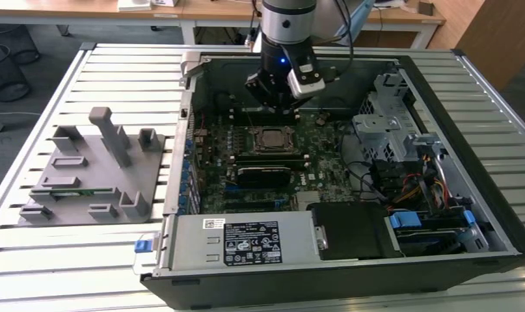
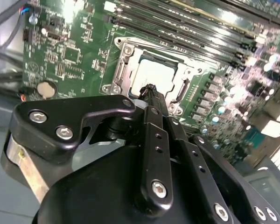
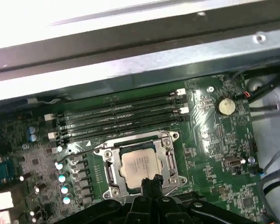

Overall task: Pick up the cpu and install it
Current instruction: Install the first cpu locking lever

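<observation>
First wrist view: square silvery cpu (image 3: 139, 164) flat in metal-framed socket (image 3: 109, 171); black end effector (image 3: 151, 181) closed, empty, nearby.

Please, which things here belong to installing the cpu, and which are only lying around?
Belong to the job:
- cpu, lying in the socket
- gripper, close over the cpu

Only lying around:
- grey holder tray, outside the case on the exterior view's left
- memory slots
- coin battery
- power supply
</observation>
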`<state>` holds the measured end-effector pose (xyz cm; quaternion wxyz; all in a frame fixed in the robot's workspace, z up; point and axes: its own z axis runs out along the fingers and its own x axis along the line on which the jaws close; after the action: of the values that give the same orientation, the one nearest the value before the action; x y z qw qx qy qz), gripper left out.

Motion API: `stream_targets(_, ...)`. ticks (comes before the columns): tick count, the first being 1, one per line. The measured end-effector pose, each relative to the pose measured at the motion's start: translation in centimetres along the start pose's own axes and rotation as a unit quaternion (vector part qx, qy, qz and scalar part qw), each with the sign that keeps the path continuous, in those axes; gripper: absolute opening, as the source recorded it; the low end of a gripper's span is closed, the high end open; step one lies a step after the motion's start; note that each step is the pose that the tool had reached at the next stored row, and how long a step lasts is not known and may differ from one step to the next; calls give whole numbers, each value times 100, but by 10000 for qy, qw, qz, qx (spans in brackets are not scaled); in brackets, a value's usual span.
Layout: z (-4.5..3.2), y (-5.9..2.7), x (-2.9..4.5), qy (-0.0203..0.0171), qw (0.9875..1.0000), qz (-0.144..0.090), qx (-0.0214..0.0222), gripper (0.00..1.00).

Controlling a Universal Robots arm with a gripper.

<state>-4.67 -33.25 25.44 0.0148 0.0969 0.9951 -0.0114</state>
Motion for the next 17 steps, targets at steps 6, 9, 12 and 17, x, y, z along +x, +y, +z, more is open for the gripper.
stream_targets(6, 4, 0, 1, 2, 9990, -436, -76, 11)
stream_targets(9, 5, 0, 0, 16, 9983, -556, -153, 11)
stream_targets(12, 8, 0, 0, 14, 9964, -830, -161, 11)
stream_targets(17, 8, 0, -1, 36, 9941, -1067, -161, 11)
